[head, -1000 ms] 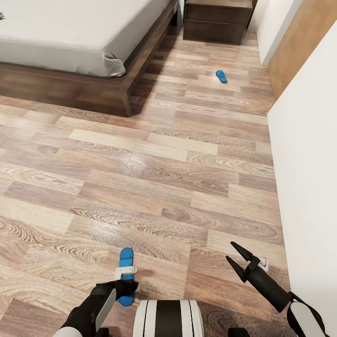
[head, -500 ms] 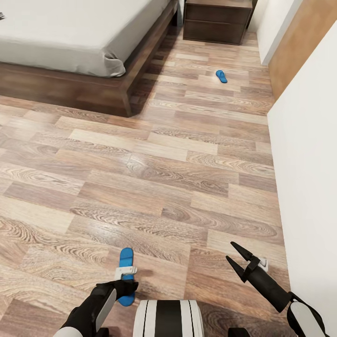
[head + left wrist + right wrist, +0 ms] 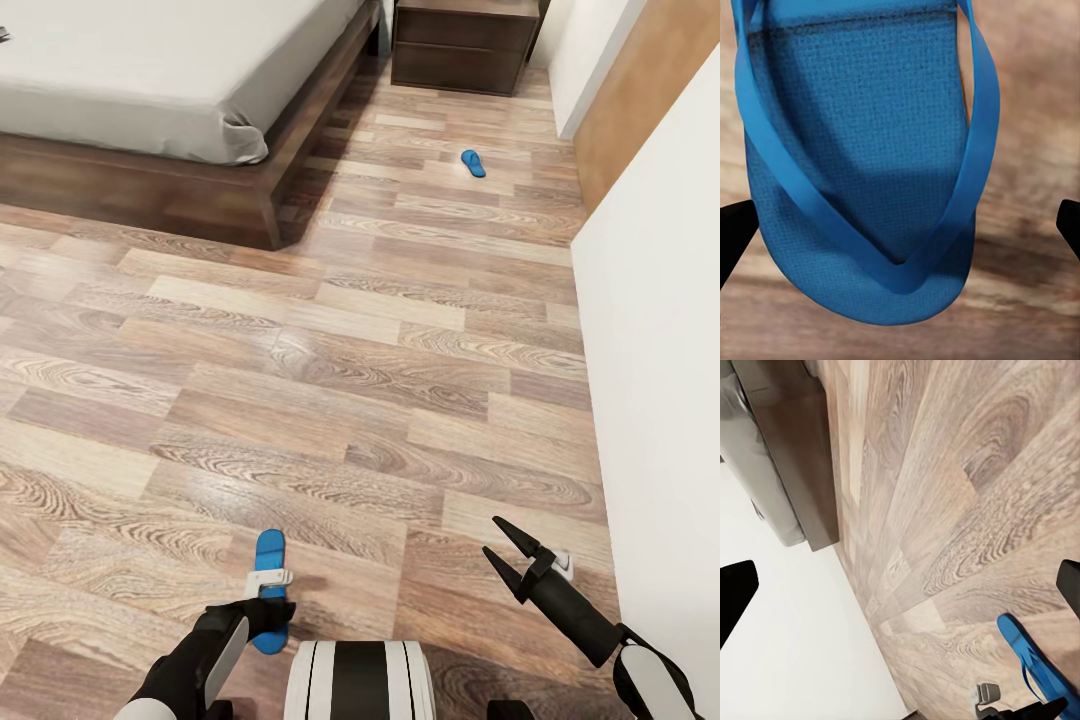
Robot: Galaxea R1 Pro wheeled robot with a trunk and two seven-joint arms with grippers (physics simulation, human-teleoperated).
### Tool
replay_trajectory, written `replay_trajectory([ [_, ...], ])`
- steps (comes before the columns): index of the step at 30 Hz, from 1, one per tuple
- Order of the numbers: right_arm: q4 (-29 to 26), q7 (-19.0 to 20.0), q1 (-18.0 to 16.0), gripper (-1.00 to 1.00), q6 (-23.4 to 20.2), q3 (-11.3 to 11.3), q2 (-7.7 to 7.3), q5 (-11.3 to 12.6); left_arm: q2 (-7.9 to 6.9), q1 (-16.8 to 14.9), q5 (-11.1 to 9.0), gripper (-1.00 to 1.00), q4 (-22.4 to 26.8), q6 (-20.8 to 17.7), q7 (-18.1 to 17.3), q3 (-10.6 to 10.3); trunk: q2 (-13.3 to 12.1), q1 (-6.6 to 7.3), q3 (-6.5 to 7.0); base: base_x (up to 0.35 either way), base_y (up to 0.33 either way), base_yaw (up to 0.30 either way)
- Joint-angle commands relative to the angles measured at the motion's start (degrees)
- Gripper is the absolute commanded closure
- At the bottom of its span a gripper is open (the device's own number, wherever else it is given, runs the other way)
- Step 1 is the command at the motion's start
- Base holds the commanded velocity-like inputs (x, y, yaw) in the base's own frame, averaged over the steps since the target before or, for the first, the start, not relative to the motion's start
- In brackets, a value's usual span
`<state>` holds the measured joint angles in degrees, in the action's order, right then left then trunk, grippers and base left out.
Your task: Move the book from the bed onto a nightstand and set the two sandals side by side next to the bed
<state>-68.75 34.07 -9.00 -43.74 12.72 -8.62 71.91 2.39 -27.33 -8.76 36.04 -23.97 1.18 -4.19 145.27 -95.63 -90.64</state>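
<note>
One blue sandal (image 3: pixel 267 560) lies on the wood floor just ahead of my base. My left gripper (image 3: pixel 268 606) hangs right over it. In the left wrist view the sandal (image 3: pixel 862 165) with its thong strap sits between the two dark fingertips (image 3: pixel 733 238), which stand wide apart, so the gripper is open. The second sandal (image 3: pixel 473 162) lies far ahead near the nightstand (image 3: pixel 465 45). The bed (image 3: pixel 150 90) is at the upper left. A dark sliver at the mattress's left edge is too cut off to name. My right gripper (image 3: pixel 505 556) hovers open over bare floor.
A white wall (image 3: pixel 660 300) runs close along my right side, with a tan panel (image 3: pixel 645 90) farther on. The right wrist view shows the near sandal (image 3: pixel 1035 664), the bed's corner (image 3: pixel 772 472) and the wall (image 3: pixel 795 660). Wood floor stretches between me and the bed.
</note>
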Motion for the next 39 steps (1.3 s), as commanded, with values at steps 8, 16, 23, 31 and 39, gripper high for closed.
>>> replay_trajectory([
  [8,0.01,0.03,-0.03,-1.00,-0.39,0.11,0.01,0.16,-0.02,0.00,-0.46,1.00,0.08,-0.28,0.14,-0.12,0.01,0.01,-0.03,0.000,0.000,0.000],
  [16,0.01,0.03,-0.05,-1.00,-0.42,0.11,0.01,0.16,-0.02,0.00,-0.46,1.00,0.08,-0.28,0.14,-0.09,0.01,0.01,-0.03,0.000,0.000,0.000],
  [23,0.01,0.03,-0.04,-1.00,-0.40,0.11,0.01,0.16,-0.02,0.00,-0.46,1.00,0.08,-0.31,0.14,-0.12,0.01,0.01,-0.03,0.000,0.000,0.000],
  [31,0.01,0.04,-0.04,-1.00,-0.44,0.11,0.01,0.16,-0.11,0.00,-0.55,1.00,0.08,-0.37,0.14,-0.03,-0.08,0.19,1.52,0.000,0.000,0.000],
  [39,0.01,0.04,-0.05,-1.00,-0.45,0.11,0.01,0.16,-0.11,0.00,-0.55,1.00,0.08,-0.37,0.14,-0.03,-0.19,0.40,3.29,0.000,0.000,0.000],
])
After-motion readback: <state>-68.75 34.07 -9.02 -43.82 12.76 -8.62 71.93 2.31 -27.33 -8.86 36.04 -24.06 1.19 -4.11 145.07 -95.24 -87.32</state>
